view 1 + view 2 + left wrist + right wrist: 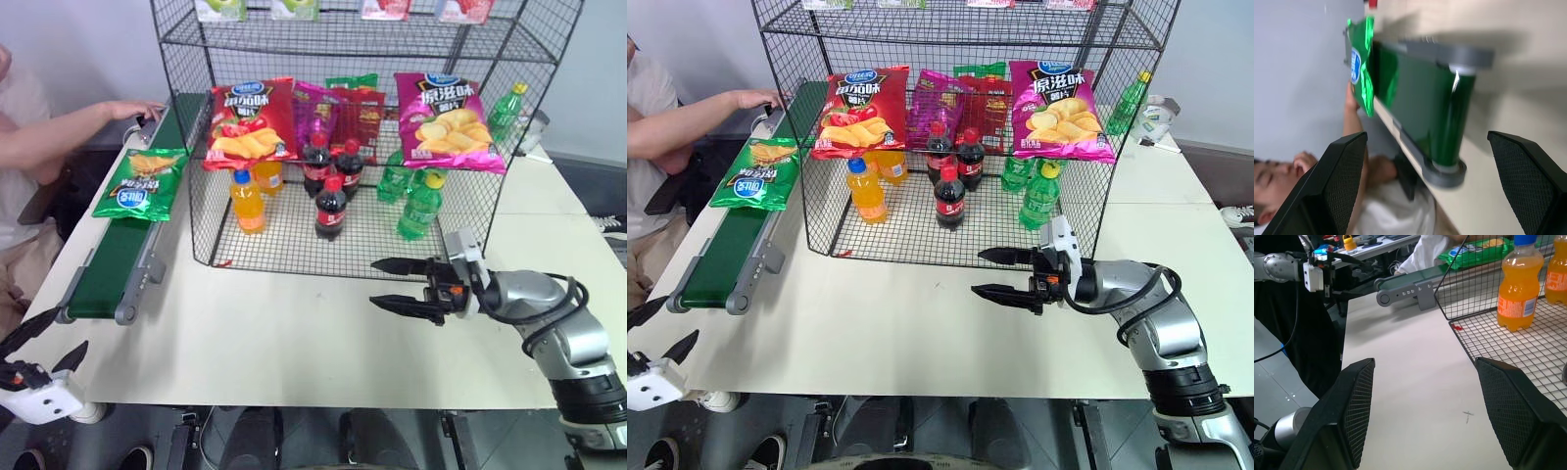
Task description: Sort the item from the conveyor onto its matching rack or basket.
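The item, a glossy green chip bag point(143, 183) with a blue oval logo, lies on the conveyor point(113, 264), a dark-green belt with grey rails along the table's left side. My left gripper point(71, 329) hangs open off the table's near-left corner, short of the belt's near end and well apart from the bag. The left wrist view looks along the belt point(1425, 98) to the bag point(1360, 63). My right gripper point(374, 282) is open and empty, pointing left just in front of the black wire rack point(284, 240).
The rack holds a red chip bag point(250, 119), a magenta chip bag point(448, 108), orange bottles point(247, 201), cola bottles point(330, 208) and green bottles point(421, 206). A person's arm point(69, 127) rests at the conveyor's far end. White tabletop point(294, 333) lies in front of the rack.
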Motion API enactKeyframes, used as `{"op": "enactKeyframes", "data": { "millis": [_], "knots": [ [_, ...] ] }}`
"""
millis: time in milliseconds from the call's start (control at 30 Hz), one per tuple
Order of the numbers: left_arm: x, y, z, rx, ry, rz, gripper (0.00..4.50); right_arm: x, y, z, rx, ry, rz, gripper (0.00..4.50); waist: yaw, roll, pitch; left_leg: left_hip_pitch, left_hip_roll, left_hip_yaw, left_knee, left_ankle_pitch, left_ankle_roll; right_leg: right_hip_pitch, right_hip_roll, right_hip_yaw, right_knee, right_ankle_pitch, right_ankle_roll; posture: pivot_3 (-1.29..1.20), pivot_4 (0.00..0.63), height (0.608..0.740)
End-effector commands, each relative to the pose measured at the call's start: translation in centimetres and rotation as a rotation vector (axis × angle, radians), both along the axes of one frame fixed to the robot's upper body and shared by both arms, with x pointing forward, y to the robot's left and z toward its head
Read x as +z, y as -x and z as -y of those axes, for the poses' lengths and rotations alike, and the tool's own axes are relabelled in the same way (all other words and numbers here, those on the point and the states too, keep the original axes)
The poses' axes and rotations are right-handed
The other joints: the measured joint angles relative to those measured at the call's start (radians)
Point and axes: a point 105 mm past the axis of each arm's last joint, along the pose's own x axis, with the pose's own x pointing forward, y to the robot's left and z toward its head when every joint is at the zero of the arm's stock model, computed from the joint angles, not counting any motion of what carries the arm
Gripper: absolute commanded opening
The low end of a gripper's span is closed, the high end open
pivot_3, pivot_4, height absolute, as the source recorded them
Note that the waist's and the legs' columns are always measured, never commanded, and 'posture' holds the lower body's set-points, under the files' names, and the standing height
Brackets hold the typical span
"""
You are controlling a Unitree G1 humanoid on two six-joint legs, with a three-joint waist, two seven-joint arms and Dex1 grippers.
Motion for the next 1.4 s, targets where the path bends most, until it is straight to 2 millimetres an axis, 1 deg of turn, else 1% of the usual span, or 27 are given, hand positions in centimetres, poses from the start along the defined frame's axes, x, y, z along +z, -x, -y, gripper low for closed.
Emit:
{"op": "enactKeyframes", "data": {
  "millis": [33, 133, 200, 233, 333, 400, 633, 833, 1000, 1233, 1400],
  "knots": [
    [0.7, -0.2, -0.9, 0.028, -0.039, 0.046, 4.22, 0.6, 0.0, 0.1, 0.006, -0.008, 0.047, 3.39, 0.0, 0.0, 0.0, 0.0, 0.0, 0.0, 0.0, 0.0, 0.0, 0.0, 0.0, 0.0, 0.0, 0.0, 0.0, 0.0, 0.15, 0.739],
    [0.6, -0.5, -1.2, 0.039, -0.05, 0.061, 4.22, 0.5, 0.1, 0.1, 0.007, -0.009, 0.048, 3.39, 0.001, 0.0, 0.0, 0.0, 0.0, 0.0, 0.0, 0.0, 0.0, 0.0, 0.0, 0.0, 0.0, 0.0, 0.0, 0.0, 0.15, 0.739],
    [0.4, -0.9, -1.3, 0.037, -0.056, 0.066, 4.22, 0.4, 0.5, -0.2, 0.024, -0.015, 0.038, 3.39, 0.0, 0.0, 0.0, 0.0, 0.0, 0.0, 0.0, 0.0, 0.0, 0.0, -0.001, 0.0, 0.0, 0.0, 0.0, 0.0, 0.15, 0.739],
    [0.4, -1.1, -1.3, 0.038, -0.061, 0.074, 4.22, 0.3, 1.0, -0.4, 0.047, -0.014, 0.033, 3.39, 0.001, 0.0, 0.0, 0.0, 0.0, 0.0, 0.0, 0.0, 0.0, 0.0, -0.001, 0.0, 0.0, 0.0, 0.0, 0.0, 0.15, 0.739],
    [0.6, -1.8, -1.1, 0.026, -0.077, 0.1, 4.22, 0.3, 3.3, -1.7, 0.156, -0.031, -0.017, 3.39, 0.001, 0.0, 0.0, 0.0, 0.0, 0.0, 0.0, 0.0, 0.0, 0.0, -0.001, 0.0, 0.0, 0.0, 0.0, 0.0, 0.15, 0.739],
    [0.5, -2.0, -0.8, 0.012, -0.093, 0.099, 4.22, 0.3, 3.7, -2.1, 0.168, -0.033, -0.018, 3.39, -0.003, 0.0, 0.0, 0.0, 0.0, 0.0, -0.001, 0.0, 0.0, -0.001, -0.001, 0.0, 0.0, 0.0, 0.0, 0.0, 0.15, 0.739],
    [0.4, -2.3, -0.5, 0.008, -0.079, 0.114, 4.22, 0.4, 3.1, -2.3, 0.13, -0.043, -0.012, 3.39, -0.02, -0.001, -0.001, 0.0, 0.0, 0.0, -0.001, 0.0, 0.0, 0.0, -0.001, 0.0, 0.0, 0.0, -0.001, 0.0, 0.15, 0.739],
    [0.3, -2.6, -0.4, 0.006, -0.073, 0.116, 4.22, 0.2, 2.9, -1.7, 0.11, -0.037, -0.001, 3.39, -0.023, -0.001, -0.001, 0.0, 0.0, 0.0, -0.001, 0.0, 0.0, -0.001, -0.001, 0.0, 0.0, 0.0, -0.001, 0.0, 0.15, 0.739],
    [0.1, -2.7, -0.2, 0.006, -0.067, 0.118, 4.22, 0.3, 2.7, -1.9, 0.102, -0.039, 0.01, 3.39, -0.023, -0.001, -0.001, 0.0, 0.0, 0.0, -0.001, 0.0, 0.0, 0.0, -0.001, 0.0, 0.0, 0.0, -0.001, 0.0, 0.15, 0.739],
    [0.1, -2.5, -0.3, 0.014, -0.064, 0.122, 4.22, 0.3, 2.2, -2.0, 0.086, -0.031, 0.02, 3.39, -0.022, -0.002, -0.001, 0.0, 0.0, 0.0, 0.0, 0.0, 0.0, 0.0, -0.001, 0.0, 0.0, 0.0, -0.001, 0.0, 0.15, 0.739],
    [0.3, -2.1, -0.6, 0.026, -0.065, 0.132, 4.22, 0.2, 1.9, -1.3, 0.071, -0.028, 0.026, 3.39, -0.022, -0.002, -0.001, 0.0, 0.0, 0.001, 0.0, 0.0, 0.0, -0.001, -0.001, 0.0, 0.0, 0.0, -0.001, 0.0, 0.15, 0.739]
  ]
}}
